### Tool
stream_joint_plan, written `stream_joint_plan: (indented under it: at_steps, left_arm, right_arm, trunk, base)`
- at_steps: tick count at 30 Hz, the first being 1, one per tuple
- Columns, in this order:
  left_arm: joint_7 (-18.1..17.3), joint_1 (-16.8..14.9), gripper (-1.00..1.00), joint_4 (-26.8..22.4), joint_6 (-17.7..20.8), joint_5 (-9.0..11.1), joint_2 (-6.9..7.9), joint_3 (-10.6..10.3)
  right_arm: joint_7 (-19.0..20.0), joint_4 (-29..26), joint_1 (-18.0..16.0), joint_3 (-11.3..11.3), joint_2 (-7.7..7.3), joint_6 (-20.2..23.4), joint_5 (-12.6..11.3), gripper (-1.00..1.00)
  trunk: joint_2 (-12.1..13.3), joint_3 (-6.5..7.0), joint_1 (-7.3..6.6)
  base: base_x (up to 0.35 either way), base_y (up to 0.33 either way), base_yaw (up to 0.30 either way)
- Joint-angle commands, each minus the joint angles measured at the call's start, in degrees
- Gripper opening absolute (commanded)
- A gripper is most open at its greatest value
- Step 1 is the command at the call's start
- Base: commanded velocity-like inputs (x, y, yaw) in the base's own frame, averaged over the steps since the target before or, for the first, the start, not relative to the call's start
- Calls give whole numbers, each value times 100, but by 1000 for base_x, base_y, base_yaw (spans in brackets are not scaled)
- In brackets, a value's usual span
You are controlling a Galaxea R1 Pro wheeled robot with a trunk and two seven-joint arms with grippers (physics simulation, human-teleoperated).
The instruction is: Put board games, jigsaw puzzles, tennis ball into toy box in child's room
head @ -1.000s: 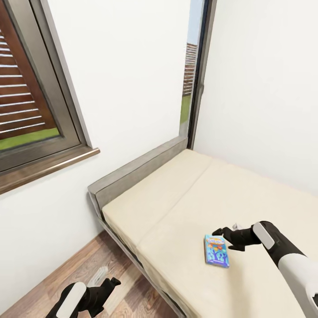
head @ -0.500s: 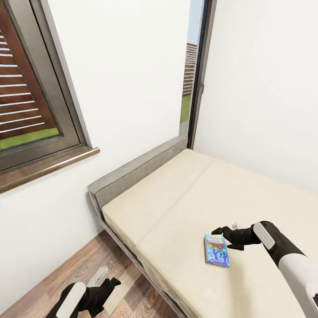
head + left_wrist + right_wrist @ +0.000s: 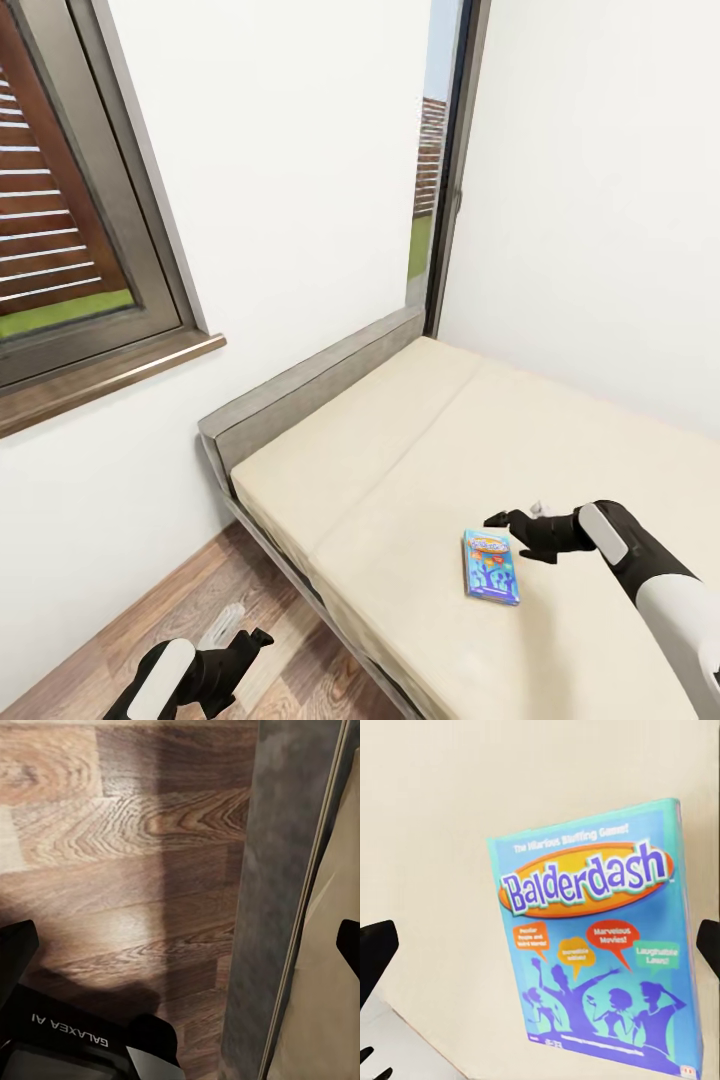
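Right gripper point(image 3: 515, 528) hovers open above board game point(image 3: 490, 566) on cream bed point(image 3: 400, 470).

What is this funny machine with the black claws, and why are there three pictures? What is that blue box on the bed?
It is a robot with two arms, and each arm ends in a claw called a gripper. One picture comes from a camera on its head, looking down over both arms. The other two come from small cameras near each gripper.

In the head picture you see a bed with a cream mattress, next to a white wall and a window. A blue board game lies flat on the mattress. The right gripper hovers just above it, open, holding nothing. Its own camera sees the box up close: the title reads "Balderdash".

The left gripper hangs low over the wooden floor beside the bed. It looks open and is holding nothing.
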Motion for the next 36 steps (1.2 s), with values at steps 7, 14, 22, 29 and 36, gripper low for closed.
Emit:
stream_joint_plan:
  at_steps: [7, 14, 22, 29, 36]
  left_arm:
    - [52, -2, 100, -14, 20, 67, -3, 9]
    - [52, -2, 100, -16, 19, 81, -3, 14]
    - [47, -2, 100, -18, 20, 105, 9, 53]
    - [44, 1, 100, -18, 20, 115, 14, 64]
    - [44, 2, 100, -18, 20, 114, 13, 69]
  right_arm:
    - [49, 6, -7, -6, -45, -115, 37, 100]
    - [51, 9, -6, -23, -52, -154, 37, 100]
    - [52, 10, -5, -33, -54, -167, 36, 100]
    - [52, 10, -9, -33, -50, -168, 36, 100]
    - [53, 10, -6, -36, -47, -166, 36, 100]
  trunk:
    - [-3, -5, 0]
    - [-3, -5, 0]
    - [-323, -149, 175]
    - [-604, -274, 329]
    - [-885, -400, 483]
  base:
    - [0, 0, 0]
    - [0, 0, 0]
    - [0, 0, 0]
    - [0, 0, 0]
    - [0, 0, 0]
